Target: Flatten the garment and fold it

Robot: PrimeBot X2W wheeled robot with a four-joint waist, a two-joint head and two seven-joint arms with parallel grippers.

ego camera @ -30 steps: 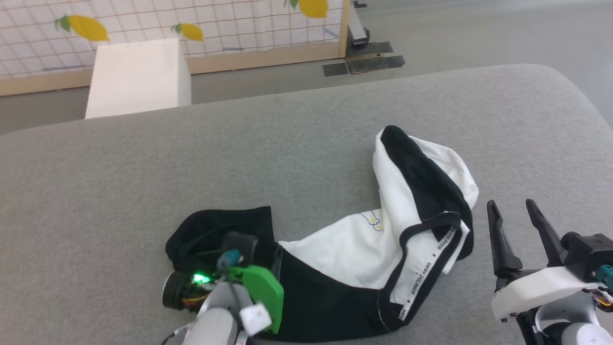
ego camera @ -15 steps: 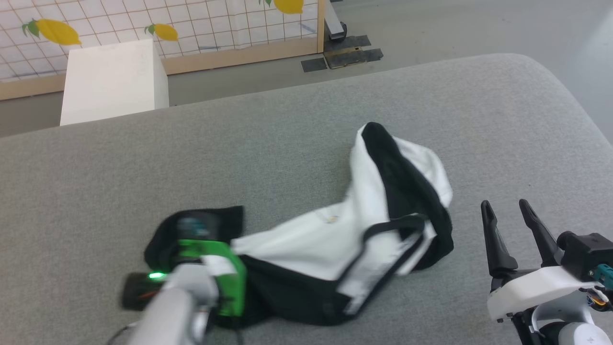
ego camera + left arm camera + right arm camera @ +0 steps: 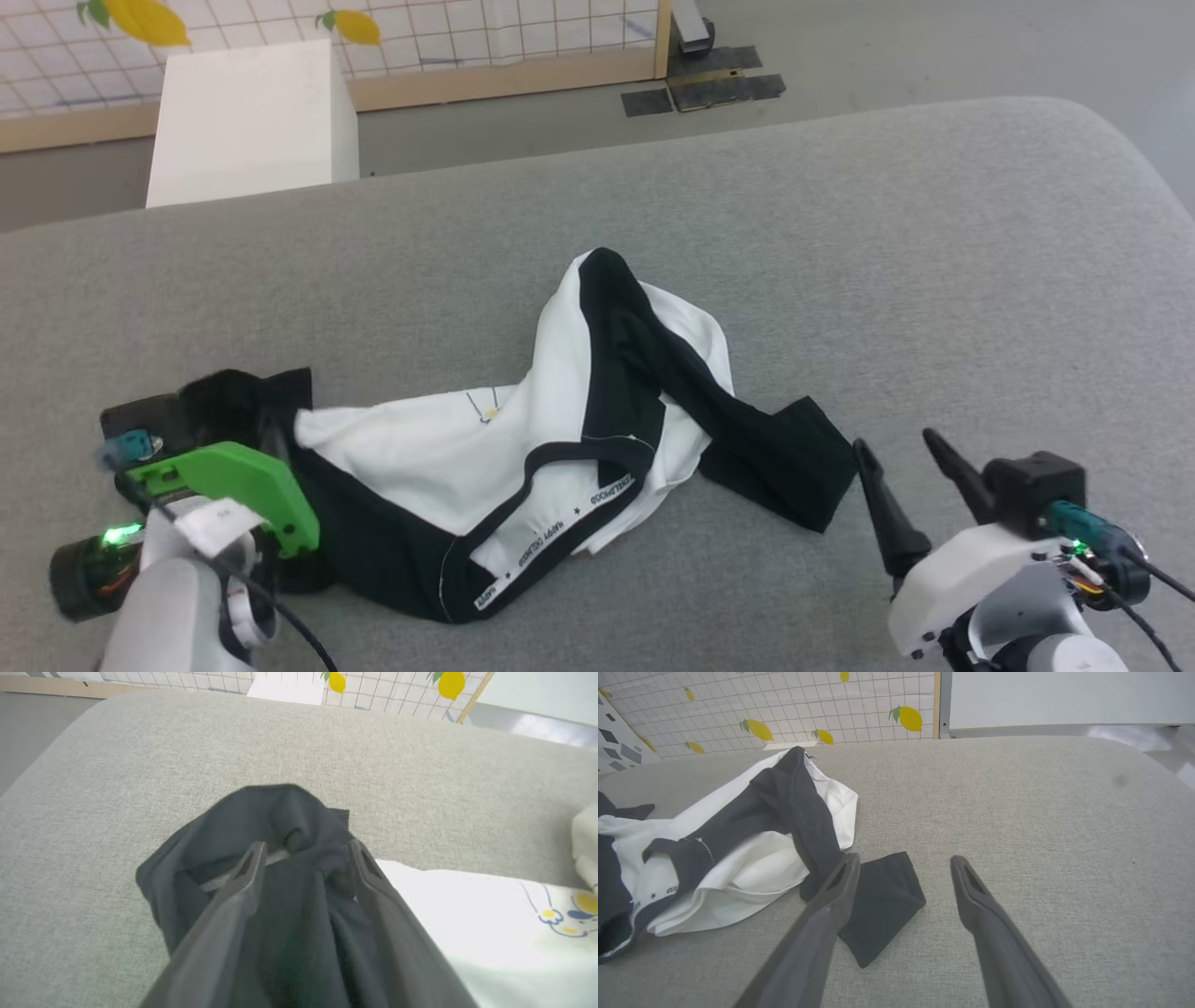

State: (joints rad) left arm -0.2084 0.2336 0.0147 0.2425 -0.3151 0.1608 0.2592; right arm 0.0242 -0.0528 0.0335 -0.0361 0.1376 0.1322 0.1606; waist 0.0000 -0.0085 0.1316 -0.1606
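Garment (image 3: pixel 420 457): white body, black sleeves (image 3: pixel 775 457), blue-yellow cartoon print (image 3: pixel 565 912), white neck band (image 3: pixel 551 532) with black lettering. Grey fabric surface (image 3: pixel 840 280) under garment. Beyond garment: white box (image 3: pixel 252 121), white grid panel (image 3: pixel 523 28), yellow lemons (image 3: pixel 353 25).

Garment (image 3: pixel 420 457) is soft matt cloth. Work surface (image 3: pixel 840 233) is grey woven fabric, coarse matt weave. Right gripper (image 3: pixel 901 861) fingers (image 3: pixel 990 933) look smooth matt plastic.

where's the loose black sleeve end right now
In the head view, the black fabric sleeve end lies flat on the grey padded surface, right of the crumpled white shirt body, beside the open right gripper.
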